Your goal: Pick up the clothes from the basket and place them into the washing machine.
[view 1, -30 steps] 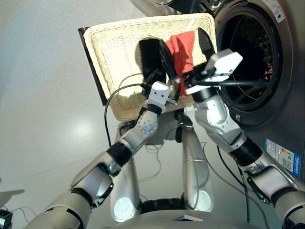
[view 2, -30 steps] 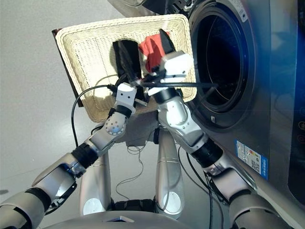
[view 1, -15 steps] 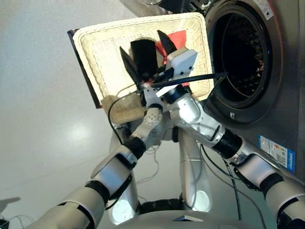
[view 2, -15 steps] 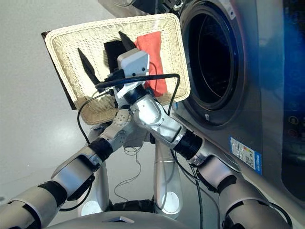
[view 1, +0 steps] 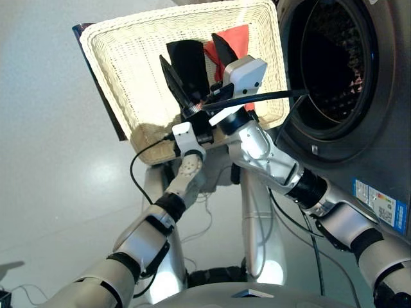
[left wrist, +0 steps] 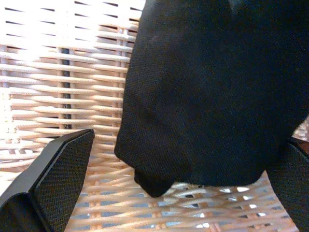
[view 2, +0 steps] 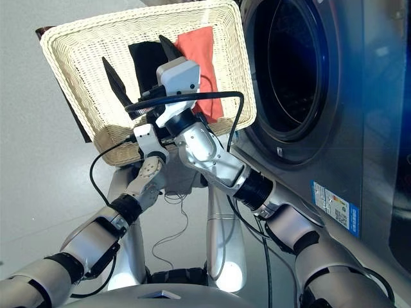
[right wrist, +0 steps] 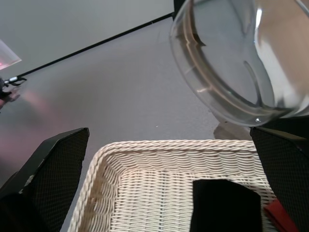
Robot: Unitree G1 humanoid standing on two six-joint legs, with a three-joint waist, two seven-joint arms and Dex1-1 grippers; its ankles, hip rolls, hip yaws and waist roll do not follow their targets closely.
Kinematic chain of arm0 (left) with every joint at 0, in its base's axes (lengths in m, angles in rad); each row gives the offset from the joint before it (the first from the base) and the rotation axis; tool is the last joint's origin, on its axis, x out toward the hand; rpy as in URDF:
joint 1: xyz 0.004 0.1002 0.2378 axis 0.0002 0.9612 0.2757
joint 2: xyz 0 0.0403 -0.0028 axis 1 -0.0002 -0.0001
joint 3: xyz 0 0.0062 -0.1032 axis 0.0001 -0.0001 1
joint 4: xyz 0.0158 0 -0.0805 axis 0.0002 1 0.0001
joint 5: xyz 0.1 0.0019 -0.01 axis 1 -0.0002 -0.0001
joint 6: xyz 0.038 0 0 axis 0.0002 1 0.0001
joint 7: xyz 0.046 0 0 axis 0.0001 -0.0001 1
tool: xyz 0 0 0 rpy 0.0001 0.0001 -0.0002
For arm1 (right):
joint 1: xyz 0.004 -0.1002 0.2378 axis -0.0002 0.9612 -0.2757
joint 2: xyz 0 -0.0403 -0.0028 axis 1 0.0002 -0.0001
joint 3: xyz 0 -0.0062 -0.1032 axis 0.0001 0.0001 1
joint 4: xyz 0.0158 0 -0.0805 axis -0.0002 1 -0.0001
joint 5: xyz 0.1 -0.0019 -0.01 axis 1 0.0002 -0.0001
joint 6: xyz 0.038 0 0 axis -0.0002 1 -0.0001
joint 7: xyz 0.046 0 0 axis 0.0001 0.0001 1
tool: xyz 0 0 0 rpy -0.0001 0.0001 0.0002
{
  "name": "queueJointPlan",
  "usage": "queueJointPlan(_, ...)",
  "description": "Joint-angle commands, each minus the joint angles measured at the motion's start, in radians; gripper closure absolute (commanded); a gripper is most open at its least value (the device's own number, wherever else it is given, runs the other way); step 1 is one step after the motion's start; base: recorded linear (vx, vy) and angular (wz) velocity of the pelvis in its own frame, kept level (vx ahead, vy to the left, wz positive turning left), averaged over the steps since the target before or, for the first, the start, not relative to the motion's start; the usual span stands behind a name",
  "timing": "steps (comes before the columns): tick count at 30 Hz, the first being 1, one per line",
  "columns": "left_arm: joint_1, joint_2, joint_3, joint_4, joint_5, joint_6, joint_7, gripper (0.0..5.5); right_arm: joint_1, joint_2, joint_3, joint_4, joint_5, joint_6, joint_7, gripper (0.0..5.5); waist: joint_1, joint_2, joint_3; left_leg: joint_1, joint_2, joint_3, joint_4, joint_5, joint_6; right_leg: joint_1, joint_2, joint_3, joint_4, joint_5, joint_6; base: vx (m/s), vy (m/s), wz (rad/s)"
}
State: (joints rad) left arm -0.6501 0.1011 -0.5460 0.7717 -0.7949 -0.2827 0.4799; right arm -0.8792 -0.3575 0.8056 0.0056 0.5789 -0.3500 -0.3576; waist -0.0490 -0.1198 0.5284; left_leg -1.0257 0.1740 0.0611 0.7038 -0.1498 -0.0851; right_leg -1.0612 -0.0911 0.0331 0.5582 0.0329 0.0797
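So far the job looks barely begun: the basket (view 1: 128, 70) holds a black cloth (view 1: 188, 61) and a coral red cloth (view 2: 200, 54) lying side by side on its woven floor, and no third, navy piece can be made out anywhere in these views, so whether it has already gone into the drum cannot be told. The washing machine (view 1: 359, 128) stands just to the right of the basket with its round opening dark and its glass door (right wrist: 231, 58) swung wide. The left gripper (view 1: 183, 80) hangs low over the black cloth with its two fingers spread apart, one either side of the cloth's near edge, not closed on anything. The right gripper (view 2: 168, 54) hovers above the basket between the two cloths, fingers likewise apart and empty. At least these two pieces are left to lift and carry across to the drum; the next step is likely closing the left gripper on the black cloth.
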Motion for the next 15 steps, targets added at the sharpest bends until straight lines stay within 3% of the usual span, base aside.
queueJointPlan(1,-0.169,-0.134,0.01,0.166,0.029,0.026,0.068,0.0,-0.03,0.06,-0.004,-0.075,0.007,-0.04,0.005,0.0,-0.014,0.002,-0.008,0.002,-0.002,-0.007,-0.045,0.041,-0.022,-0.048,-0.003,-0.012,0.184,-0.157,0.008,0.0,0.0,0.0)
queueJointPlan(2,-0.169,-0.134,0.01,0.166,0.029,0.026,0.068,0.0,-0.03,0.06,-0.004,-0.075,0.007,-0.04,0.005,0.0,-0.014,0.002,-0.008,0.002,-0.002,-0.007,-0.045,0.041,-0.022,-0.048,-0.003,-0.012,0.184,-0.157,0.008,0.0,0.0,0.0)
queueJointPlan(4,-0.184,-0.127,0.069,0.22,0.034,0.004,0.07,0.0,-0.027,0.042,-0.032,-0.113,0.008,-0.07,0.012,0.0,-0.028,-0.01,-0.008,0.0,0.006,-0.002,-0.033,0.034,-0.022,-0.047,0.002,-0.009,0.182,-0.16,0.01,0.005,-0.002,-0.22)
queueJointPlan(11,-0.232,-0.139,0.071,0.257,0.051,0.005,0.076,0.0,-0.003,0.04,-0.036,-0.132,0.03,-0.087,0.029,0.0,-0.044,-0.014,-0.008,0.003,0.008,-0.004,-0.033,0.032,-0.022,-0.048,0.004,-0.002,0.18,-0.153,0.013,0.0,0.0,0.0)
queueJointPlan(12,-0.234,-0.139,0.068,0.259,0.054,0.004,0.077,0.41,-0.002,0.039,-0.033,-0.133,0.032,-0.087,0.033,0.0,-0.045,-0.014,-0.008,0.002,0.008,-0.004,-0.033,0.032,-0.022,-0.048,0.004,-0.002,0.18,-0.153,0.013,0.0,0.0,0.0)
queueJointPlan(14,-0.234,-0.139,0.068,0.259,0.054,0.004,0.077,0.41,-0.002,0.039,-0.033,-0.133,0.033,-0.087,0.033,0.0,-0.045,-0.014,-0.008,0.002,0.008,-0.004,-0.033,0.032,-0.022,-0.048,0.004,-0.002,0.18,-0.152,0.013,0.0,0.0,0.0)
queueJointPlan(15,-0.238,-0.139,0.063,0.255,0.061,0.003,0.08,2.89,0.0,0.037,-0.032,-0.137,0.033,-0.087,0.037,0.0,-0.045,-0.013,-0.008,0.003,0.007,-0.005,-0.036,0.034,-0.023,-0.046,0.004,-0.002,0.177,-0.152,0.012,0.0,0.0,0.0)
